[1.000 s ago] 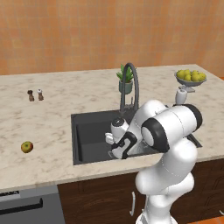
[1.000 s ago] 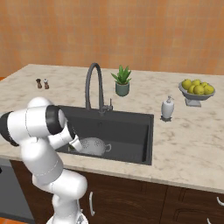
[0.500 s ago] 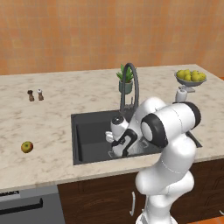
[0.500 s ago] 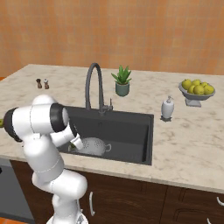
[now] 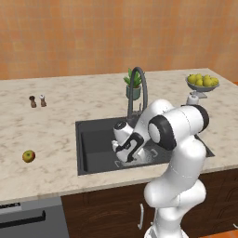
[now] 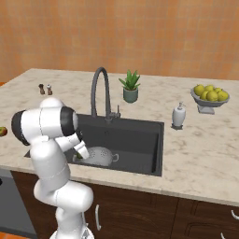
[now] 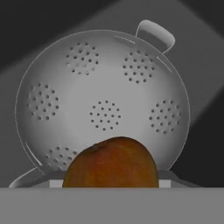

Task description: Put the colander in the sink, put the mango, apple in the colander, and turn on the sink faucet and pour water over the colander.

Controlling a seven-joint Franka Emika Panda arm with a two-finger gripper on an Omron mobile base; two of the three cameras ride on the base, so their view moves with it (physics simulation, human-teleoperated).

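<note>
The silvery perforated colander (image 7: 105,100) sits on the floor of the dark sink (image 5: 93,144), and it also shows beside the arm (image 6: 100,155). My gripper (image 5: 122,155) hangs low inside the basin just above the colander, shut on the mango (image 7: 111,168), a brownish-olive oval fruit over the near part of the bowl. The fingertips are hidden behind the fruit. The apple (image 5: 29,156) lies on the counter far left of the sink. The dark gooseneck sink faucet (image 5: 139,88) arches over the back of the basin; no water runs from it.
A potted plant (image 6: 130,87) stands behind the faucet. A soap dispenser (image 6: 178,115) and a stemmed bowl of yellow-green fruit (image 6: 210,95) are to the right. Salt and pepper shakers (image 5: 37,101) stand at the back left. The faucet spout arches close above the arm.
The arm has shifted only slightly, and the hand sits a little higher over the colander. The mango stays in the gripper.
</note>
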